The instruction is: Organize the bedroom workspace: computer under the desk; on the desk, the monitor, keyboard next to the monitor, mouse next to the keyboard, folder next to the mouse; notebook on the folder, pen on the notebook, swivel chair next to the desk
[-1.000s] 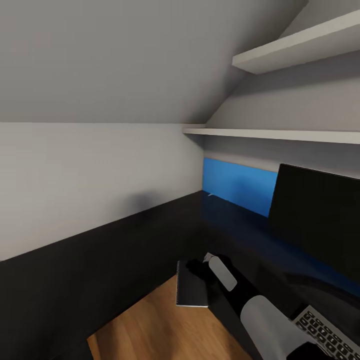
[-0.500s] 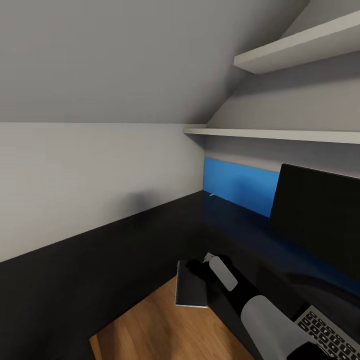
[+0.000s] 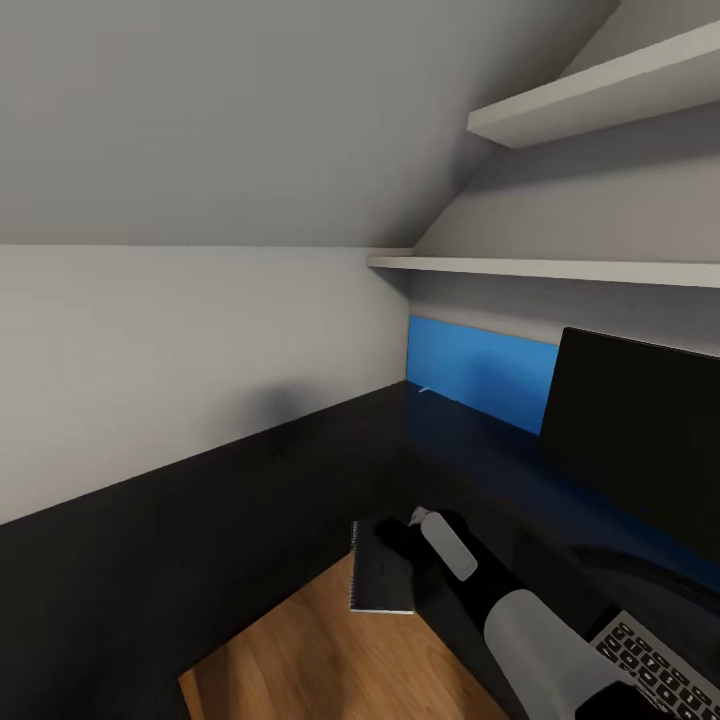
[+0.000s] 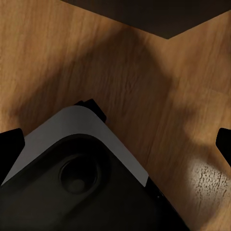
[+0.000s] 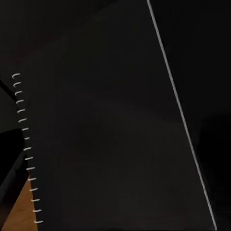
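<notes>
A black spiral-bound notebook [image 3: 380, 572] hangs at the black desk's [image 3: 250, 500] inner edge, partly over the wooden floor. My right gripper [image 3: 402, 540] reaches it from the lower right and is open above it. In the right wrist view the notebook [image 5: 110, 139] is very close, its wire spiral along one edge. The dark monitor [image 3: 640, 430] stands on the desk at the right. A corner of the keyboard [image 3: 655, 668] shows in front of it. My left gripper [image 4: 115, 142] is open over the floor, with nothing between its fingertips [image 4: 10, 147].
A blue panel [image 3: 475, 368] stands against the wall behind the desk. Two white shelves [image 3: 560, 268] jut out above the monitor. The wooden floor [image 3: 330, 670] shows in the desk's inner corner. Part of my own base [image 4: 82, 178] lies under the left gripper.
The head view has shifted very slightly. The right arm and the notebook stay in nearly the same place.
</notes>
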Controlling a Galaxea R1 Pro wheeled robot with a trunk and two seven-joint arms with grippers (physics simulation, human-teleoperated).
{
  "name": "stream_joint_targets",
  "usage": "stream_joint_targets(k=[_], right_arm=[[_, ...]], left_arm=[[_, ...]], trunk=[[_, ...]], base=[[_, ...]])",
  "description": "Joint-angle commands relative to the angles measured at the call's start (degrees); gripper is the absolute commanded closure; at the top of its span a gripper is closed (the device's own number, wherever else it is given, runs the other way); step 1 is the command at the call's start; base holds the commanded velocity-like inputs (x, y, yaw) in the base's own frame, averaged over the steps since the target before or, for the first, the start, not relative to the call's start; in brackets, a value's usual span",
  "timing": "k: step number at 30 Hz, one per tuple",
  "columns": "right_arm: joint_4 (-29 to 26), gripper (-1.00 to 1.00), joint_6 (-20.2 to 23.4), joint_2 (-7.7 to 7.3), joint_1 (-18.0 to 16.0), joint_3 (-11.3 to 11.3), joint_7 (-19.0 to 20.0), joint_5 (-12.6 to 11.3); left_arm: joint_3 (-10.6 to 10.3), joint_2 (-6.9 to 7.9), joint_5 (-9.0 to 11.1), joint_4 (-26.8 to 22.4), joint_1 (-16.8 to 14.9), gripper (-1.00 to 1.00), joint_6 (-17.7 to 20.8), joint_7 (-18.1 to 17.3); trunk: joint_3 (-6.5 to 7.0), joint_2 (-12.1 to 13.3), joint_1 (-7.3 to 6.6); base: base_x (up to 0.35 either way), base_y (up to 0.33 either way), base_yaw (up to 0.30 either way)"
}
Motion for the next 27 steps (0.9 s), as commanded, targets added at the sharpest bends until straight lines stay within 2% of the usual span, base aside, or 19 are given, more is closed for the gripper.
stream_joint_targets(k=[1, 2, 3, 4, 5, 8, 9, 10, 16, 27], right_arm=[[1.8, -1.00, -0.1, -0.31, -0.1, 0.1, -0.5, -0.6], [1.8, -1.00, -0.2, -0.82, -0.2, -0.1, -0.5, -0.6], [1.6, -1.00, -0.3, -2.51, -0.3, -0.6, -0.5, -0.7], [1.5, -1.00, -0.3, -3.52, -0.4, -1.0, -0.5, -0.7], [1.0, -1.00, -0.4, -5.41, -0.5, -2.0, -0.5, -0.7], [-1.4, -1.00, -0.5, -7.38, -0.5, -3.2, -0.4, -0.7], [-4.3, -1.00, -0.5, -8.21, -0.3, -3.7, -0.4, -0.6], [-10.2, -1.00, -0.4, -9.00, 0.2, -3.9, -0.5, -0.2], [-21.1, -1.00, 0.1, -10.31, 3.3, -3.7, -0.7, 0.3], [-24.2, -1.00, 0.6, -10.61, 4.2, -3.3, -0.6, 0.4]], left_arm=[[-0.3, 0.07, 0.4, -0.2, 0.0, -1.00, 0.0, 0.5], [-0.3, 0.05, 0.4, -0.2, 0.0, -1.00, 0.0, 0.5], [-0.4, 0.03, 0.4, -0.2, 0.0, -1.00, 0.0, 0.5], [-0.4, 0.03, 0.4, -0.2, 0.0, -1.00, 0.0, 0.5], [-0.4, 0.02, 0.4, -0.2, 0.0, -1.00, 0.0, 0.5], [-0.4, 0.01, 0.4, -0.2, 0.0, -1.00, 0.0, 0.5], [-0.4, 0.01, 0.3, -0.2, 0.0, -1.00, -0.1, 0.5], [-0.5, 0.00, 0.3, -0.2, 0.0, -1.00, -0.1, 0.5], [-0.5, 0.00, 0.3, -0.2, 0.0, -1.00, -0.1, 0.5], [-0.5, 0.00, 0.3, -0.2, 0.0, -1.00, -0.1, 0.5]], trunk=[[-0.06, 0.0, 0.01], [-0.06, 0.0, 0.01], [-0.06, 0.0, 0.01], [-0.06, 0.0, 0.01], [-0.06, 0.0, 0.01], [-0.06, 0.0, 0.01], [-0.06, 0.0, 0.01], [-0.06, 0.0, 0.01], [-0.06, 0.0, 0.01], [-0.06, 0.0, 0.01]], base=[[0.000, 0.000, 0.000], [0.000, 0.000, 0.000], [0.000, 0.000, 0.000], [0.000, 0.000, 0.000], [0.000, 0.000, 0.000], [0.000, 0.000, 0.000], [0.000, 0.000, 0.000], [0.000, 0.000, 0.000], [0.000, 0.000, 0.000], [0.000, 0.000, 0.000]])
